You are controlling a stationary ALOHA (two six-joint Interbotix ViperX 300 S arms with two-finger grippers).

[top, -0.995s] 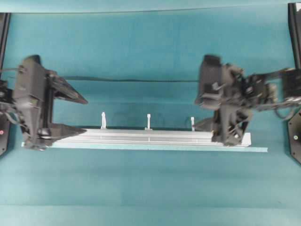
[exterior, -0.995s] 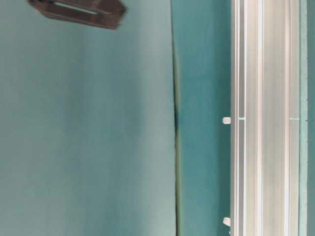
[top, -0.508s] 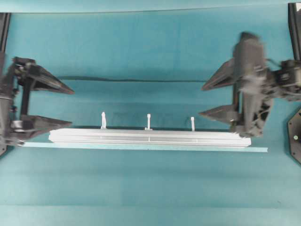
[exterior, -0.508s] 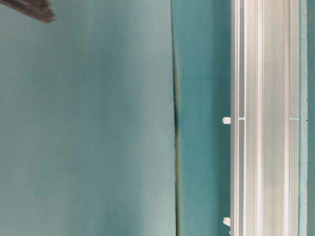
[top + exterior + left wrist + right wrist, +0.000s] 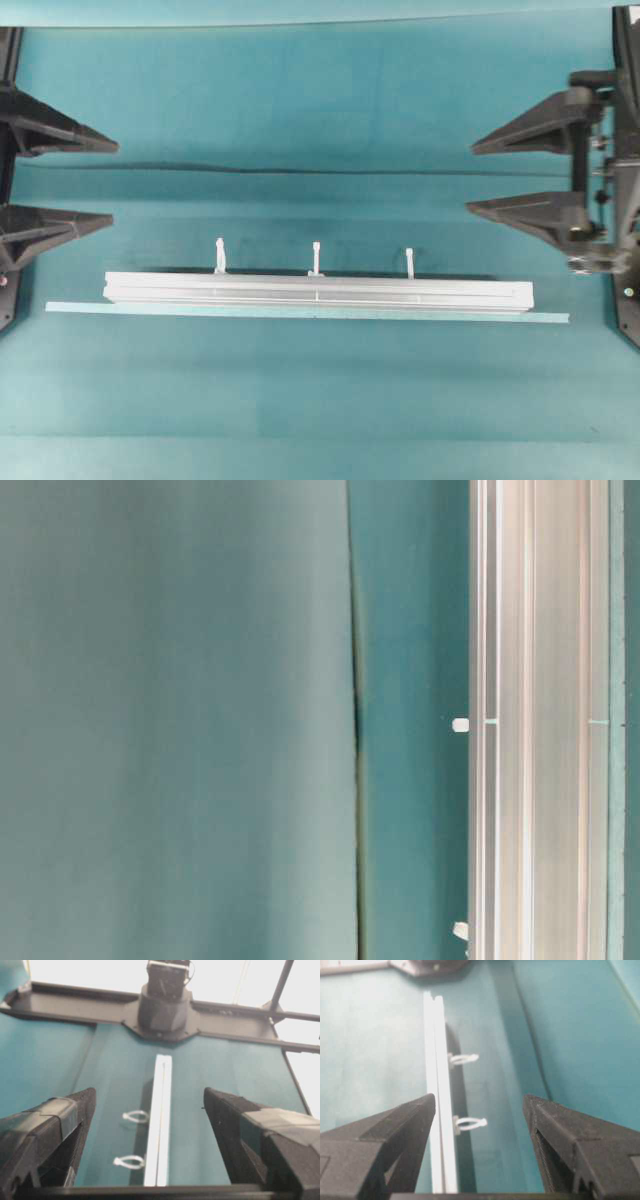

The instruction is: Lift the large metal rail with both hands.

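Silver aluminium rail (image 5: 318, 292) lies ungrasped mid-table as the left gripper (image 5: 55, 185) and right gripper (image 5: 525, 175), jaws spread and empty, draw back outward from opposite ends.

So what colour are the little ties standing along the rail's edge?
White, three of them on the silver rail; the overhead view shows them best.

The large metal rail (image 5: 318, 293) lies between the left claw (image 5: 108, 183) and right claw (image 5: 472, 180), touching neither.
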